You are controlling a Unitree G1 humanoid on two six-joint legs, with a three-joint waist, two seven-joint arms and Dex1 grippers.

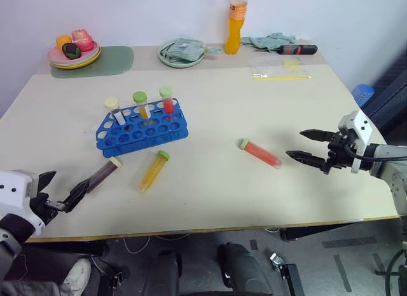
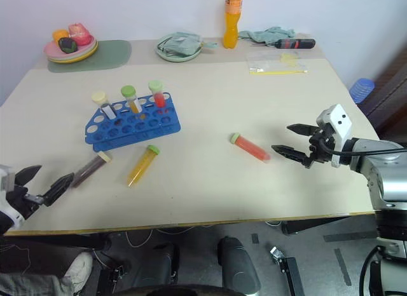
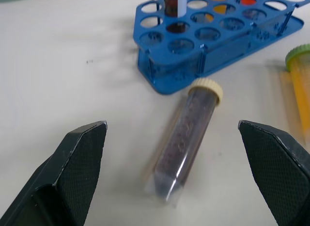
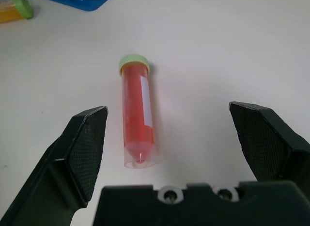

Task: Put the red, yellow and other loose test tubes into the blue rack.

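On the table (image 1: 210, 181), we see the blue rack (image 1: 143, 127) holding three upright tubes; near its front lie a dark tube (image 1: 104, 174) and yellow tube (image 1: 154, 171), the red tube (image 1: 260, 152) farther right. Our left gripper (image 1: 61, 191) and right gripper (image 1: 310, 147) gape empty.

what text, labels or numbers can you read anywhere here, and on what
None can be read.
Orange bottle: its label is too blurred to read.
Red tube: its white strip shows no legible print.
Blue rack: no legible markings.
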